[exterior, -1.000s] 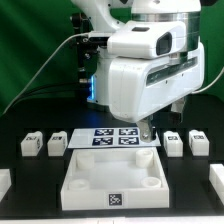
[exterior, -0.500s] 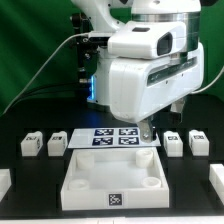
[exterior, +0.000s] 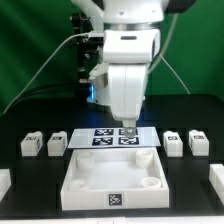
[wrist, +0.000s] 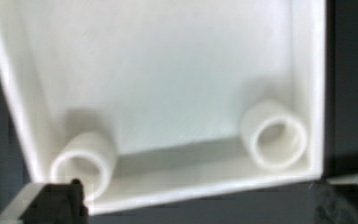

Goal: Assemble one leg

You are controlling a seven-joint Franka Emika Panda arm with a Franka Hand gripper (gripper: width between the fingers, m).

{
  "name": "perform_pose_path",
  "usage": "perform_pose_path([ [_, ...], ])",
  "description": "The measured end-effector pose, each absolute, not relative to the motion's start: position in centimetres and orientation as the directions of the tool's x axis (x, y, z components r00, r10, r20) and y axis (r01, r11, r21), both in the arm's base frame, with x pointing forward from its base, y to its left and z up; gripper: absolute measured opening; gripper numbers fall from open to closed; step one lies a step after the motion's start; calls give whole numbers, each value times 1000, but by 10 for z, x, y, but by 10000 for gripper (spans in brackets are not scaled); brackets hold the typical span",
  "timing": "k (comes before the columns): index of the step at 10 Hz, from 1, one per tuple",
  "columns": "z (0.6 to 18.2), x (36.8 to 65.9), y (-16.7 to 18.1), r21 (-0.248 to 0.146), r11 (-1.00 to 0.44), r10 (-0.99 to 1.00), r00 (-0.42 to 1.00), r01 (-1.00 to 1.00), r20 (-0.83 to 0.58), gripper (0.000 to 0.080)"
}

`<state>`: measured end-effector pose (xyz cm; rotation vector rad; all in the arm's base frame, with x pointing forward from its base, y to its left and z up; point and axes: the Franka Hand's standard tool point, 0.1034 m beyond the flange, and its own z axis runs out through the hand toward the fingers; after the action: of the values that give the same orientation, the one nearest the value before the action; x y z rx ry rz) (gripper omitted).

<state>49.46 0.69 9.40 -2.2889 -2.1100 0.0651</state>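
Here the gripper (exterior: 128, 130) hangs over the marker board (exterior: 100, 133), jaws seemingly wide and empty; a leg (exterior: 173, 143) lies beside that board

Arm: the white arm (exterior: 125, 75) is reaching down mid-scene, with its gripper (exterior: 128, 131) hanging low over the marker board (exterior: 82, 138); the jaws' spacing cannot be told.
Marker board: it is lying flat right beneath the gripper, showing four tags.
Tray part: the white tray part (exterior: 85, 197) is sitting in front of the gripper, nearer the camera.
Legs: the first leg (exterior: 31, 144) and second leg (exterior: 57, 143) are standing well apart from the gripper, toward the exterior view's left. The third leg (exterior: 173, 143) and fourth leg (exterior: 198, 143) are standing toward the exterior view's right, the third nearer the gripper.
Table: the black table (exterior: 30, 195) is carrying everything.
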Motion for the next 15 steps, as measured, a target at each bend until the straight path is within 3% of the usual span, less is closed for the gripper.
perform_pose_path([
  [2, 76, 481, -9, -59, 143, 990, -143, 988, 10, 649],
  [6, 72, 478, -11, -64, 139, 990, -138, 988, 11, 649],
  [10, 17, 431, -10, -127, 85, 996, -82, 988, 31, 649],
  [13, 14, 431, -12, -132, 80, 997, -77, 988, 32, 610],
  [15, 14, 431, -12, -132, 80, 997, -76, 988, 32, 315],
])
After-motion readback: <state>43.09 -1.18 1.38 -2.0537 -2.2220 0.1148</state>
